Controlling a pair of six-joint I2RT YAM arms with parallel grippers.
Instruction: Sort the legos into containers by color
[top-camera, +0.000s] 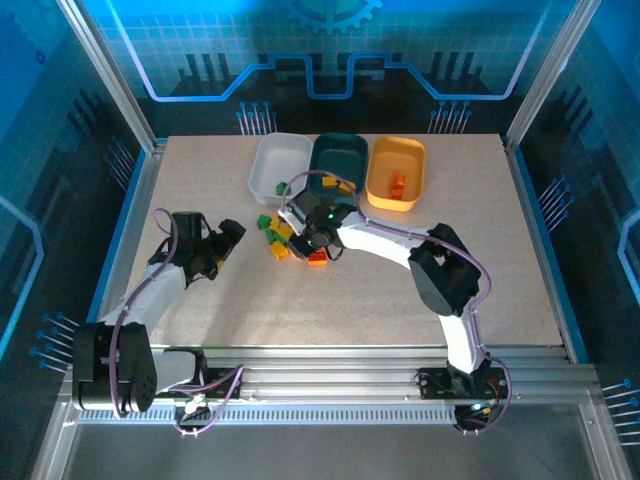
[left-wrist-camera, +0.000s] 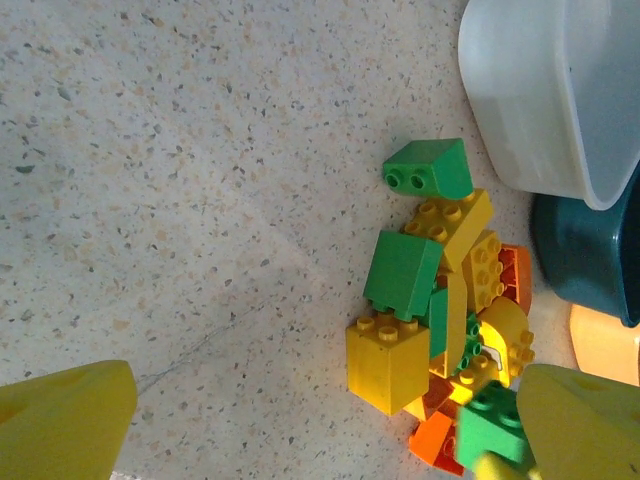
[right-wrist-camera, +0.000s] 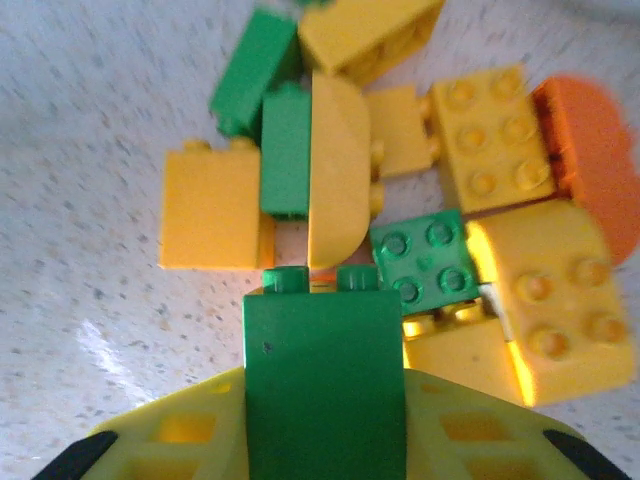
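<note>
Legos: a loose pile (top-camera: 283, 238) (left-wrist-camera: 440, 310) (right-wrist-camera: 400, 180) of green, yellow and orange bricks lies on the bench (top-camera: 400, 290), just near of the white and teal trays, around mid-bench.
Held brick: one green brick (right-wrist-camera: 325, 380) sits between the yellow fingers of the right gripper (top-camera: 318, 240) (right-wrist-camera: 325, 400), studs pointing toward the pile.
Right jaws: closed against the green brick's two sides.
Left jaws: the left gripper (top-camera: 228, 240) (left-wrist-camera: 325, 400) stands wide apart with nothing between, just left of the pile.
Containers: three in a row at the far side. These are the white tray (top-camera: 270, 160) (left-wrist-camera: 540, 90) on the left, the teal tray (top-camera: 340, 152) (left-wrist-camera: 590, 260) in the middle and the yellow-orange tray (top-camera: 412, 165) (left-wrist-camera: 605, 345) on the right, sides touching or nearly so.
Tray contents: orange pieces (top-camera: 397, 186) lie in the yellow-orange tray. A green piece (top-camera: 283, 186) shows at the white tray's near edge, and yellow pieces (top-camera: 338, 184) at the teal tray's near edge.
In the way: from above, the right wrist covers the right part of the pile. An orange brick (top-camera: 318, 260) shows just near of it.
Cut off: the left wrist view crops all three trays at its right edge.
Hard to make out: the stacking inside the pile, and a pale mark (left-wrist-camera: 490, 352) on one yellow brick that is too small to read.
</note>
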